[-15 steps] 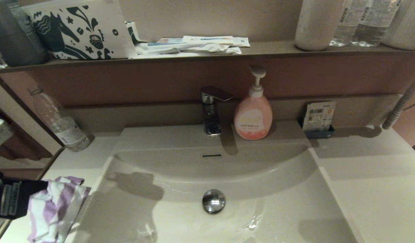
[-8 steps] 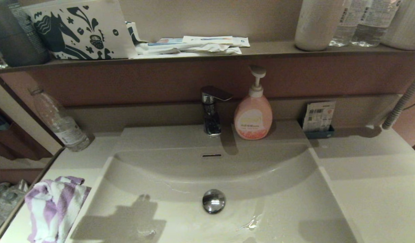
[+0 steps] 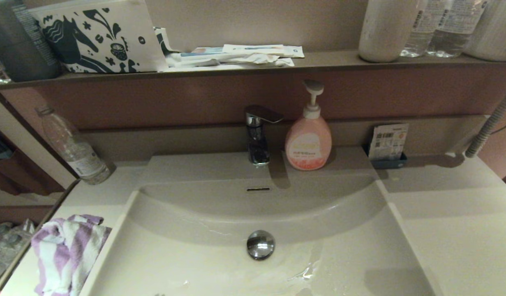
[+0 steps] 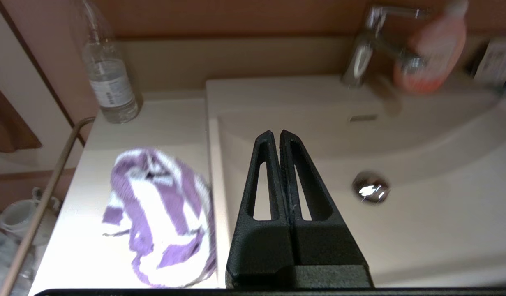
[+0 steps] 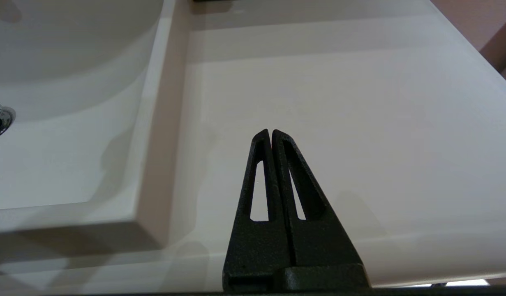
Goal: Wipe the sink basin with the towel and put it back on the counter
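The purple and white striped towel (image 3: 65, 253) lies crumpled on the counter (image 3: 100, 197) left of the sink basin (image 3: 220, 263), free of any grip; the left wrist view shows the towel (image 4: 158, 213) too. Water streaks sit near the chrome drain plug (image 3: 260, 245). My left gripper (image 4: 276, 133) is shut and empty, raised above the basin's left part, clear of the towel. My right gripper (image 5: 271, 131) is shut and empty over the right counter (image 5: 339, 102). Neither gripper shows in the head view.
A chrome faucet (image 3: 257, 135) and pink soap dispenser (image 3: 308, 139) stand behind the basin. A clear bottle (image 3: 74, 150) stands at the back left. A card holder (image 3: 387, 144) sits at the back right. The brown ledge (image 3: 318, 61) carries a horse-print pouch, packets and bottles.
My left gripper, which stood at the towel a second ago, has pulled back out of the head view. Its shadow has left the basin. The towel stays on the counter.
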